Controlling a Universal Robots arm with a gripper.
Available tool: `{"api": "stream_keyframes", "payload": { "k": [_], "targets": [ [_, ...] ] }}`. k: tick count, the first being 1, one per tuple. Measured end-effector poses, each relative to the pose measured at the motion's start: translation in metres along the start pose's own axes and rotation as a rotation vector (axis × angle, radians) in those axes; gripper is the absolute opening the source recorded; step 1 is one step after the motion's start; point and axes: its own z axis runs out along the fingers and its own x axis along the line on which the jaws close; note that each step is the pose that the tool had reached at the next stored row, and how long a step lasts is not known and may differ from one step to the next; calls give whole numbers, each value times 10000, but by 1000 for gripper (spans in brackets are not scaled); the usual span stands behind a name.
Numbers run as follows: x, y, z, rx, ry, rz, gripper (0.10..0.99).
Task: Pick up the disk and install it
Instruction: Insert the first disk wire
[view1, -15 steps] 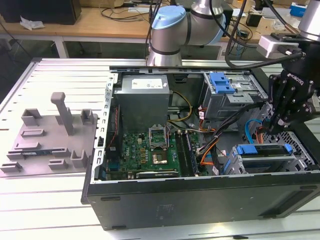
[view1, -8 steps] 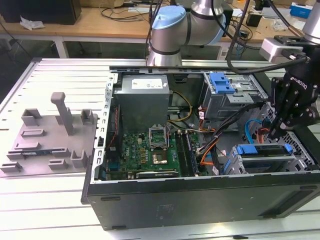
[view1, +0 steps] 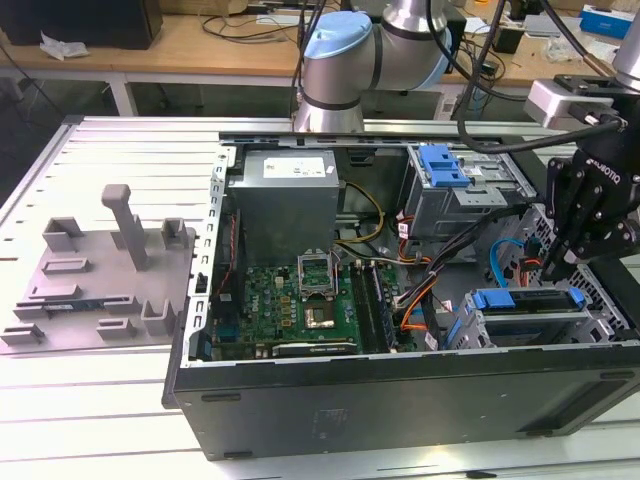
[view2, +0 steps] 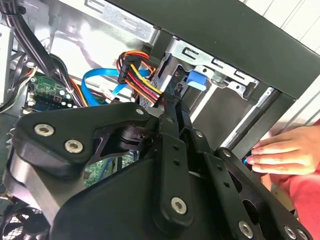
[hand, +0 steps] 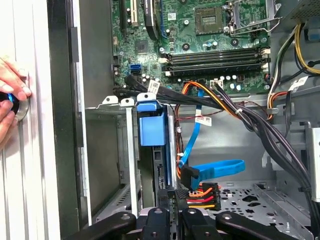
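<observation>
A slatted metal table is seen in the exterior view, with a wooden workbench behind it at eleven o'clock. An open computer case is laid on its side from the centre to four o'clock. A grey fixture is set at nine o'clock, just beside the case's wall. Bare slats are left along six to seven o'clock.

The disk is seated in the drive cage at four o'clock. In the first wrist view the disk is shown by its blue caddy end.

The gripper is held just above it at three o'clock, fingers pressed together with nothing between them. It is hemmed closely by the cage rim and a bundle of cables.

A hand is laid on the table outside the case wall.
</observation>
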Motion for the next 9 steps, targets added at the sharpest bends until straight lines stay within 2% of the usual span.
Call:
{"api": "stream_keyframes", "payload": {
  "k": [5, 9],
  "targets": [
    [67, -4, 9, -9, -11, 64, 165],
    [77, -5, 11, -10, -11, 73, 165]
  ]
}}
